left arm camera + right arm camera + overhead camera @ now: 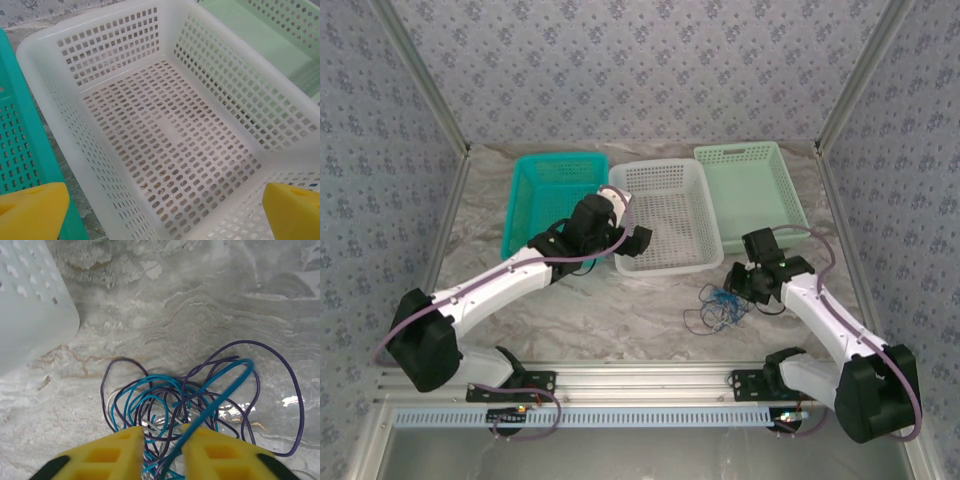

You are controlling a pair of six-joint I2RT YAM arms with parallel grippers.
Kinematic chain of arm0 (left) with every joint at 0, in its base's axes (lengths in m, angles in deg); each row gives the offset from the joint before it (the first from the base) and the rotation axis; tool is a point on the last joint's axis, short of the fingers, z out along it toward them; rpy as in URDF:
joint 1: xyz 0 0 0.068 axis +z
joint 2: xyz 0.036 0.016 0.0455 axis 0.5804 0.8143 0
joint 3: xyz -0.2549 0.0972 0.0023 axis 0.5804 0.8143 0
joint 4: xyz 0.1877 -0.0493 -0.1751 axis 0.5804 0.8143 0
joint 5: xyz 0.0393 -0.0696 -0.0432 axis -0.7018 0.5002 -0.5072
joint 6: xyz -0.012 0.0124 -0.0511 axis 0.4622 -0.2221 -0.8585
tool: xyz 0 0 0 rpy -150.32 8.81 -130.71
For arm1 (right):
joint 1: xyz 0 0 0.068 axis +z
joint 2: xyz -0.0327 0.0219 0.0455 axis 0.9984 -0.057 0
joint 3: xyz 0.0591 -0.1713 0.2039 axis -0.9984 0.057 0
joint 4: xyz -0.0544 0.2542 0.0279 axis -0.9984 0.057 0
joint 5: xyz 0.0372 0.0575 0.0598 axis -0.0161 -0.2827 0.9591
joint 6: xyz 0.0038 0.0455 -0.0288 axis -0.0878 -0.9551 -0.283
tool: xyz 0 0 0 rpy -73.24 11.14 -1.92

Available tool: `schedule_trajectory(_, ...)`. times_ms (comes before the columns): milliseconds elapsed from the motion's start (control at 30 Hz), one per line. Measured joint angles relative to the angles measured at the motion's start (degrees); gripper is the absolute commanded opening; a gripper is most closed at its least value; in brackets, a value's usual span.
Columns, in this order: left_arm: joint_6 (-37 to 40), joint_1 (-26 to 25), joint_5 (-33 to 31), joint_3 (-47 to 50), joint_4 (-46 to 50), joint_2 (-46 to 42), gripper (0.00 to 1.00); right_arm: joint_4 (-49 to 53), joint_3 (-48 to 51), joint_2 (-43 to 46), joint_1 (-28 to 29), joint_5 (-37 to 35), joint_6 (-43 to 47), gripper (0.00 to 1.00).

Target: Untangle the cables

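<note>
The cables (720, 305) lie in a small tangle on the table in front of the right arm: bright blue, dark purple-black and pale strands looping over each other (200, 390). My right gripper (738, 283) is down at the tangle's far edge. In the right wrist view my right gripper (162, 440) has its yellow fingers (115, 455) drawn close, a narrow gap left between them. A blue strand and dark strands run through that gap. My left gripper (638, 240) hovers over the white basket, and in the left wrist view my left gripper (165, 200) is wide open and holds nothing.
Three baskets stand in a row at the back: teal (555, 160), white (665, 165) and pale green (750, 152). The white basket's corner (30, 305) is close to the tangle on its far left. A crinkled pale sheet covers the table (620, 310).
</note>
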Motion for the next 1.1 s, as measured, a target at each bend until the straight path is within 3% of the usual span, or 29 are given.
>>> schedule_trajectory(67, 0.0, 0.0, 0.0, 0.0, 0.0, -0.1, 0.99, 0.1, 0.7, 1.3, 0.3, -1.1, 0.0, 0.01)
schedule_trajectory(467, -0.4, 0.0, 6.6, -0.5, -4.1, 0.5, 0.99, 7.4, -6.5, 16.9, 9.7, -12.2, 1.3, 0.0)
schedule_trajectory(867, -4.9, 0.0, 22.0, -2.9, -9.6, 5.1, 0.99, 8.2, -16.4, 18.8, 12.7, -9.9, 7.6, 0.0)
schedule_trajectory(1100, -9.5, 0.0, 30.9, -3.4, -15.2, 9.6, 0.93, 5.7, -17.0, 21.0, 12.8, -5.9, 11.5, 0.0)
